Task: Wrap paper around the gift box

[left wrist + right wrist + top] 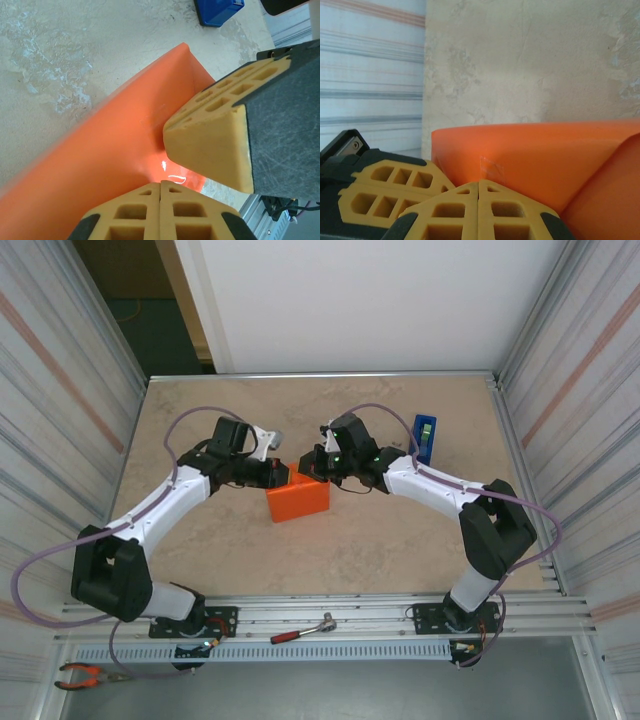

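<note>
Parcel: a bright orange sheet of thin matte paper is folded into a tall block at the middle of the beige mottled desk.
Gift box: it is taken to be inside that orange block; this is a judgement from the shape.
Left gripper: the jaws are pressed together with nothing between them, and the tips are set against the far left end of the paper.
Right gripper: the jaws are likewise pressed together and empty, and are set at the far right corner, close beside the left gripper.
Fold: in the left wrist view a raised orange flap is seen standing off the block, with a glossy patch near the tips that may be clear tape.
Step in hand: the end flap at the far side is judged to be under creasing and flattening.
Doing it well: the closed tips are best used as blunt pushers. One gripper should be used as a brace so the light block is not slid along the desk. Pressure should be applied along the crease, not into it, since thin paper is easily torn.
Tape: a blue plastic tape dispenser stands to the far right, well apart from the block.
</note>
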Robot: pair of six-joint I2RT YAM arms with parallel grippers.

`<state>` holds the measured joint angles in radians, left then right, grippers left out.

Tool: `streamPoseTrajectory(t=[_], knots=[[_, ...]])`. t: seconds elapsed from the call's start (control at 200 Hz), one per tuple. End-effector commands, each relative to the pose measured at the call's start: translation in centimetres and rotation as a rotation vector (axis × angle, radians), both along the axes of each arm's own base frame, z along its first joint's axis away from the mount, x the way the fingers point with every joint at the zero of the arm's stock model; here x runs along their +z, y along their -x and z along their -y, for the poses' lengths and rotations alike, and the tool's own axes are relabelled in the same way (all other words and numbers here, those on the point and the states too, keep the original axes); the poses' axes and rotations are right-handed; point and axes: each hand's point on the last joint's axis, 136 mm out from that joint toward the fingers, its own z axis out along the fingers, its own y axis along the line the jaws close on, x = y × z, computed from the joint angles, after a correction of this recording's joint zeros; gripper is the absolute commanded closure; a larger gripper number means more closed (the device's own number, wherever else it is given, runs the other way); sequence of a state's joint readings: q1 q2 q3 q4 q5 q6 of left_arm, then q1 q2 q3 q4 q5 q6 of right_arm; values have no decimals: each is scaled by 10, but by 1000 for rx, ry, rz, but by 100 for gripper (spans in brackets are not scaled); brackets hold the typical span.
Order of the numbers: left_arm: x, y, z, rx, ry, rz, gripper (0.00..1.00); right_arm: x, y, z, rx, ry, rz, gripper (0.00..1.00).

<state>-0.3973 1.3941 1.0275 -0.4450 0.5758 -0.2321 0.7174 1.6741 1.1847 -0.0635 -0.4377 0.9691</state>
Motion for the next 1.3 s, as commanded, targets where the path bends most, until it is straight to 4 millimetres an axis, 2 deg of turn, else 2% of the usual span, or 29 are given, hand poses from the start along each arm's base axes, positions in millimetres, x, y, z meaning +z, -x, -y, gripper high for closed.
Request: streamPoseTrajectory(t=[0.0, 0.2, 0.757, 1.107, 1.293], knots=[[-31, 10, -11, 9, -68, -64, 100, 2, 15, 2, 76, 18, -15, 100], [-32, 10, -11, 11, -72, -64, 100, 6, 25, 3, 123, 39, -9, 100], [-37, 12, -13, 14, -82, -72, 100, -9, 60, -5, 240, 97, -29, 100], [-39, 12, -13, 12, -84, -73, 100, -19, 65, 3, 217, 109, -34, 100], [-40, 12, -13, 11, -84, -76, 100, -23, 60, 7, 182, 113, -34, 100]])
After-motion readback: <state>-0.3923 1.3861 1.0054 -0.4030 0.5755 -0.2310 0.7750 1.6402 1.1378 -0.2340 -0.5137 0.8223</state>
